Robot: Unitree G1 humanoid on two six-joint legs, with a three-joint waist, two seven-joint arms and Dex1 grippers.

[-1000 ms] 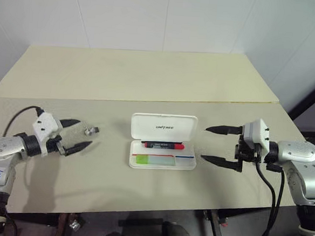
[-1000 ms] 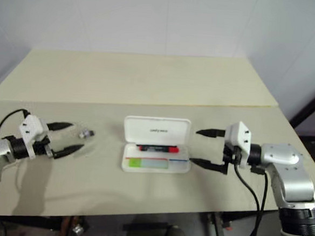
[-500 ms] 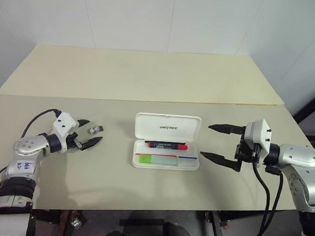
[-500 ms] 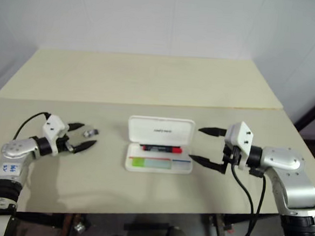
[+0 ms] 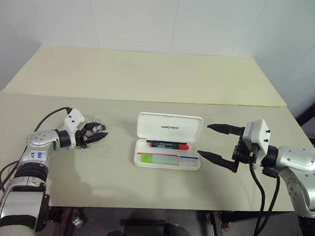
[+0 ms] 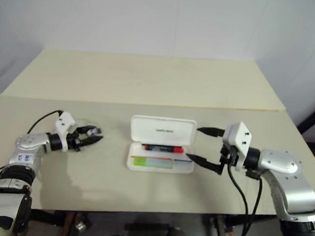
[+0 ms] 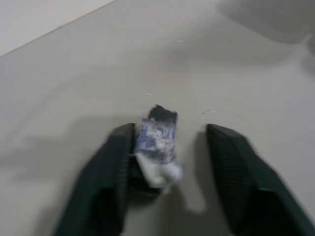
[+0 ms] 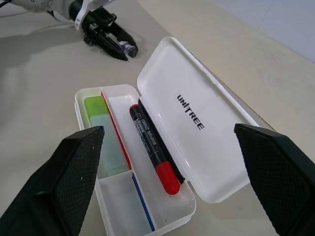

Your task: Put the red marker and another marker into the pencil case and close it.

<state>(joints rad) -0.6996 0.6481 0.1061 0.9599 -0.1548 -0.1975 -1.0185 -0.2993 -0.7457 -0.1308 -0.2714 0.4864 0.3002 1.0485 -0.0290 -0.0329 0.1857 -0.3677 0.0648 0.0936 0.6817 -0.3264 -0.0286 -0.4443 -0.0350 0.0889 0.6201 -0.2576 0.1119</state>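
Observation:
The white pencil case (image 5: 194, 162) lies open mid-table, its lid (image 8: 197, 113) tipped back. The red marker (image 5: 168, 145) lies in the rear compartment. A flat block (image 5: 155, 159), green at one end, lies in the front one. To the right of the case my right gripper (image 5: 205, 138) hovers open, holding nothing. Left of the case my left gripper (image 5: 101, 130) is low over the table. Its fingers (image 7: 110, 177) straddle a small crumpled silvery-blue object (image 7: 157, 142). The object rests against one finger, and a gap shows before the other.
The case sits on the near beige table (image 5: 115, 174), which butts against a second table (image 5: 149, 74) behind it along a seam. White walls close the back. A black cable (image 5: 46, 121) loops at the left wrist. The near table edge runs just below both arms.
My left gripper has moved toward the case and down to the small silvery object, and its fingers have narrowed around it. The right gripper has stayed put. The camera view has shifted.

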